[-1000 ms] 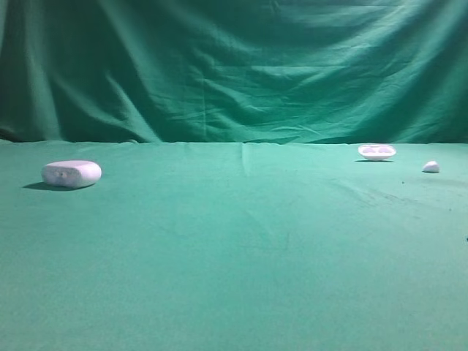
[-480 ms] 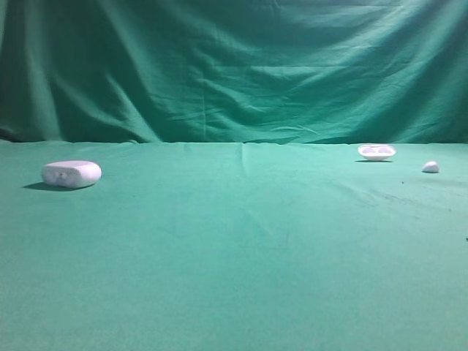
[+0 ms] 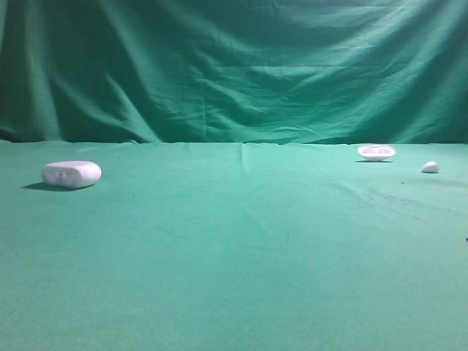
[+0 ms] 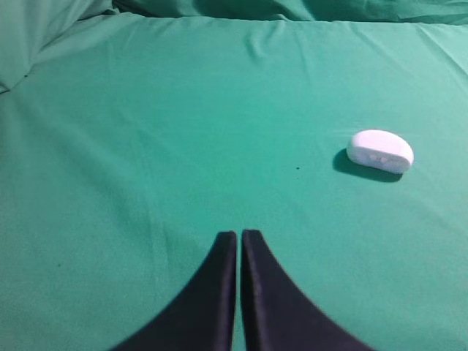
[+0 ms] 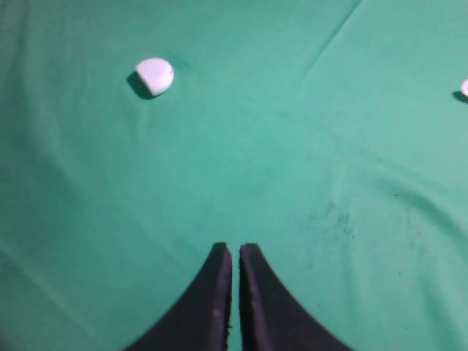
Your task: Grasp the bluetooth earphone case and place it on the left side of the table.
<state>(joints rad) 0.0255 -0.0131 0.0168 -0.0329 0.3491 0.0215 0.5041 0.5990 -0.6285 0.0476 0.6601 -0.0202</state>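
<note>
From the high view, the earphone case (image 3: pixel 71 174) lies at nine o'clock on the table (image 3: pixel 234 263); a shallow white dish (image 3: pixel 376 152) and a small white blob (image 3: pixel 431 167) sit near three o'clock. In the left wrist view, the left gripper (image 4: pixel 239 238) is clenched, empty, with the case at two o'clock. In the right wrist view, the right gripper (image 5: pixel 235 251) is clenched, empty; a white piece (image 5: pixel 155 75) lies at eleven o'clock.

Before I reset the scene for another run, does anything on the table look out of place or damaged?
Nothing looks damaged. The earphone case lies flat at the table's left. At the far right, a shallow white dish and a small white blob lie apart. Faint dark specks mark the cloth.
</note>
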